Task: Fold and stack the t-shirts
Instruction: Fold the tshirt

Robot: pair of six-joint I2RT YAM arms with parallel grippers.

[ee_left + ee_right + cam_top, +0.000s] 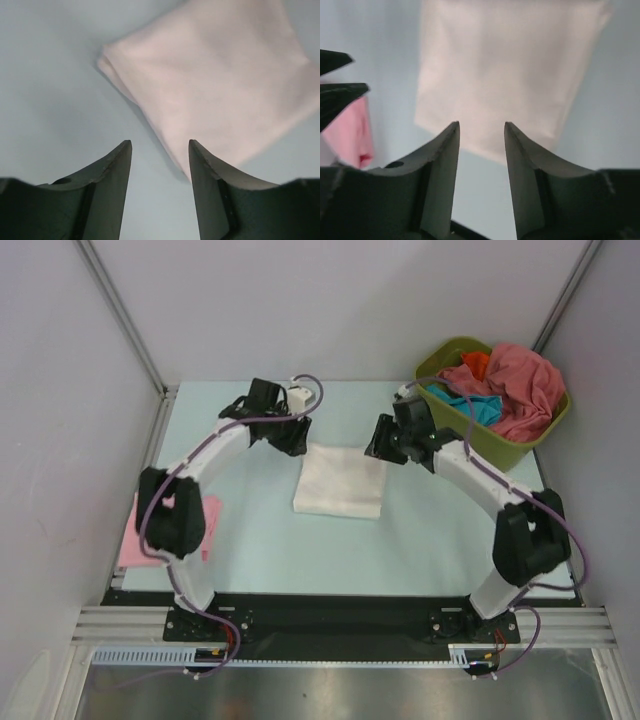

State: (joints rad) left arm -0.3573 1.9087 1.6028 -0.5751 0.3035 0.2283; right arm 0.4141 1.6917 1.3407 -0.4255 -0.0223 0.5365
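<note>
The white t-shirt point(340, 480) lay folded mid-tabletop and the pink t-shirt point(135, 548) lay folded at the left edge, not yet stacked. More crumpled t-shirts point(520, 390) filled the far-right tub point(492, 447). Both arms' jaws stood open and empty.

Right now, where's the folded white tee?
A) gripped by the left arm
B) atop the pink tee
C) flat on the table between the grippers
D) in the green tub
C: white tee lies flat on the table, left gripper and right gripper open either side.
</note>
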